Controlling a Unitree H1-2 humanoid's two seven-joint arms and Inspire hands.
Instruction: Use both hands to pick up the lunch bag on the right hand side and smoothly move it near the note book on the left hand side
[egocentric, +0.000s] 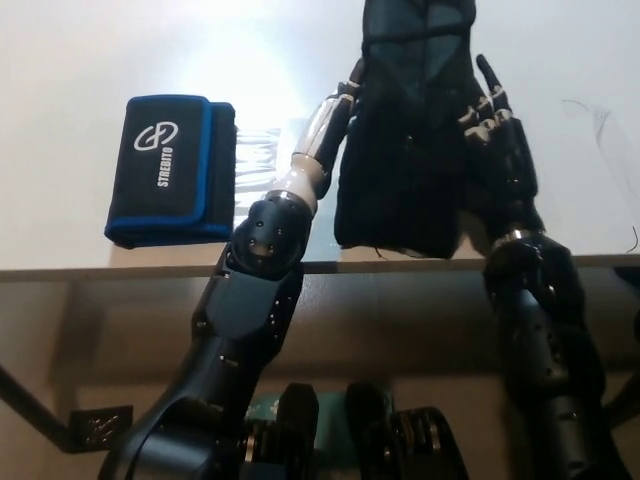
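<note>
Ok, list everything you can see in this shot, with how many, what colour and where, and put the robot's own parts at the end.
lunch bag: one, dark, upper middle of the table, between the two hands.
notebook: one, black with a blue border and white logo, left part of the table.
clear ridged item: one, transparent, just right of the notebook; what it is cannot be told.
table: one, white top, front edge running across the middle of the picture.
left hand: one, against the bag's left side, mostly in view.
right hand: one, black, against the bag's right side, fingers pointing up.
</note>
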